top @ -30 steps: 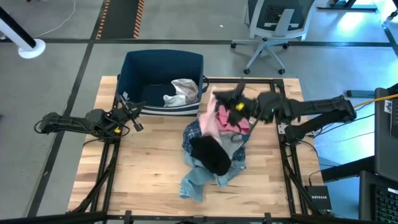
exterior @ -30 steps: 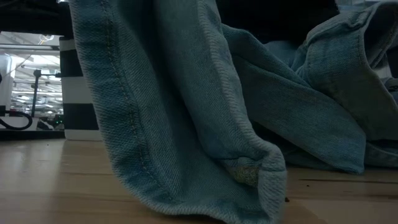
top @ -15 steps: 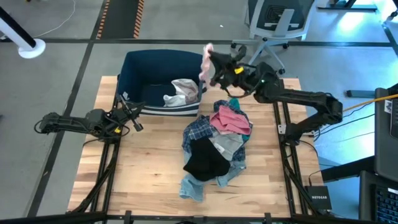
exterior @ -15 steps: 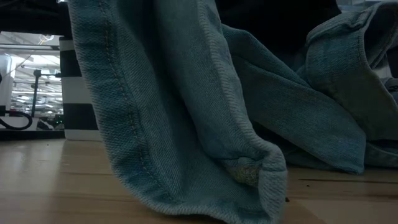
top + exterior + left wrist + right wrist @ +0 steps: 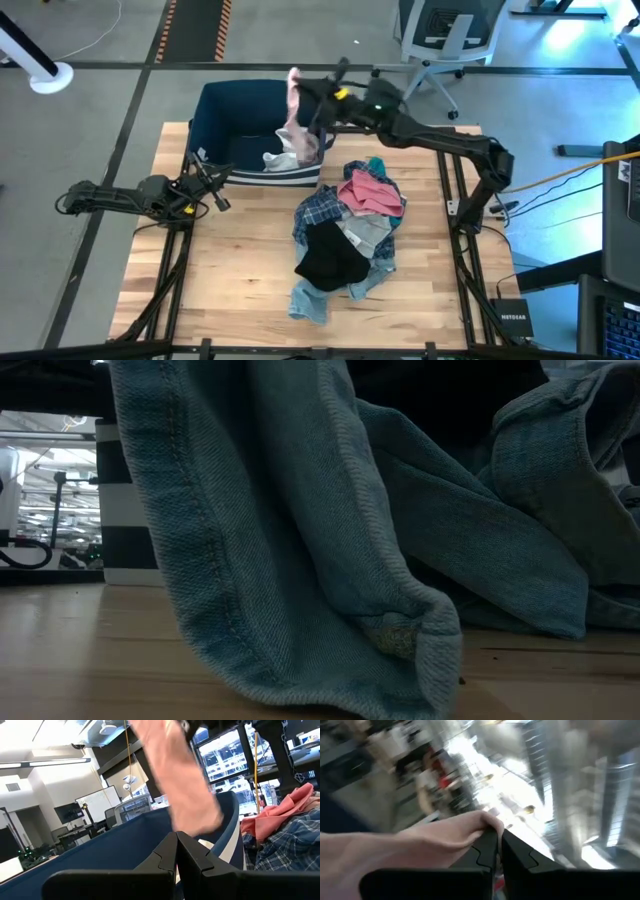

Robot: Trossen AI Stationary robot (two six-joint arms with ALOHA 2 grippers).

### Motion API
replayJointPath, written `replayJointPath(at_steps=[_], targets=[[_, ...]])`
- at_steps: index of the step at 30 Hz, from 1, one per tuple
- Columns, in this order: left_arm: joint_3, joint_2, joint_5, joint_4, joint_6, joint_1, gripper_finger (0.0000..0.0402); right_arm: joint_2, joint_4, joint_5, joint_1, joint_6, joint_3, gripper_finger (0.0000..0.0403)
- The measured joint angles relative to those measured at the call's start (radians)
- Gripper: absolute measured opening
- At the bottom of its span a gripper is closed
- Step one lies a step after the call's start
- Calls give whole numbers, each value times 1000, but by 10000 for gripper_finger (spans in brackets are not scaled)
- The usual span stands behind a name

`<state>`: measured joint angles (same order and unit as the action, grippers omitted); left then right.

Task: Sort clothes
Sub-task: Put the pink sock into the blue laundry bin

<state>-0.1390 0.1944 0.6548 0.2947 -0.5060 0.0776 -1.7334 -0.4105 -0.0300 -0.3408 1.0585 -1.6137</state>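
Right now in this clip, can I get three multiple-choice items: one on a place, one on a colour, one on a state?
1. Where does the pale pink garment hang?
A. Over the bin
B. On the pile
C. Off the table's front edge

2. What colour is the piece on the pile's near side?
A. Yellow
B. Black
C. Orange

3. How is the right gripper?
A. Wide open, empty
B. Resting on the table
C. Shut on the pale pink garment

Answers:
1 A, the high view shows it dangling above the bin's opening.
2 B, a black piece lies there.
3 C, the right wrist view shows pink cloth pinched between the fingers.
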Motion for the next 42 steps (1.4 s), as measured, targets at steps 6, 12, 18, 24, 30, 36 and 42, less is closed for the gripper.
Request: replayJointPath(at_steps=[6,12,18,24,30,36,42], targets=[[0,0,0,0,0,0,1,-20,223,109,0,1,-40,28],[0,0,0,0,0,0,1,-2,491,172,-1,-62,-45,72],[0,0,0,0,0,0,1,1,831,169,-4,-66,-141,168],[0,0,0,0,0,0,1,3,1160,169,20,-65,-320,222],[0,0,0,0,0,0,1,23,1362,176,99,-71,-438,226],[0,0,0,0,0,0,1,90,1486,274,221,-95,-415,227],[0,0,0,0,0,0,1,198,1526,327,326,-171,-275,227]])
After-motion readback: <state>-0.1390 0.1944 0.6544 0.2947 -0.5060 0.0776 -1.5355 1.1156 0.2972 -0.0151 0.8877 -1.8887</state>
